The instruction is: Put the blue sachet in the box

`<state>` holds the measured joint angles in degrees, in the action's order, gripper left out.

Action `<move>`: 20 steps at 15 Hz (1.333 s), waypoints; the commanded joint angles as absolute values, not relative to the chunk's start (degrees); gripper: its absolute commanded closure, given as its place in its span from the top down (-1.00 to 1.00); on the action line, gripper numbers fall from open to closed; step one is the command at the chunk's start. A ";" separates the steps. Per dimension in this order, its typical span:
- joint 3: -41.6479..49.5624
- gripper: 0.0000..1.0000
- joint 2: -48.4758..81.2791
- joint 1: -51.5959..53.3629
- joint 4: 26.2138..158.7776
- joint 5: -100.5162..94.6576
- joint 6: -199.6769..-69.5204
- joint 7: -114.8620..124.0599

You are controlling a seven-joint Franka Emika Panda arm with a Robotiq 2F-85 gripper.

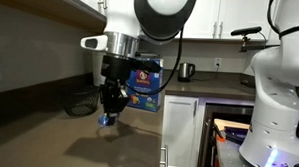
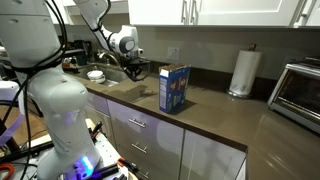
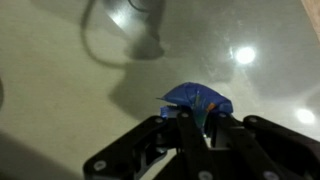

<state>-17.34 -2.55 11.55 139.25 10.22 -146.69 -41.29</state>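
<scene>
Gripper (image 1: 109, 108): my jaws are drawn narrow and clamped on the blue sachet (image 1: 106, 119). In the wrist view my fingers (image 3: 160, 136) pinch only its near edge, and the rest of the packet sticks out past the tips.
Sachet position: it hangs under my fingertips, clear of the counter (image 1: 47, 140), and is not in the box.
Box (image 2: 173, 88): it stands upright on the counter near my wrist, with its top higher than the sachet.
Box opening: I cannot tell whether the top is open.
Risk, slip: the hold is on an edge, so a quick swing may twist the packet loose.
Risk, collision: if I move sideways before I rise, I may strike the carton and tip it.
Risk, missed mouth: the limp packet may catch on the rim and fall outside.
Risk, early release: the mesh basket (image 1: 81, 105) sits close by and could catch the packet.
</scene>
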 commanded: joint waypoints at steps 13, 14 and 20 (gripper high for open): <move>-6.82 -0.89 -30.24 13.75 147.07 5.00 -140.55 -23.68; -6.45 -0.89 -31.19 13.53 147.03 4.28 -140.04 -22.48; -5.11 -0.89 -35.70 10.85 146.55 1.38 -137.73 -14.92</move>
<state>-5.36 -32.73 12.40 146.11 3.46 -139.75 -19.04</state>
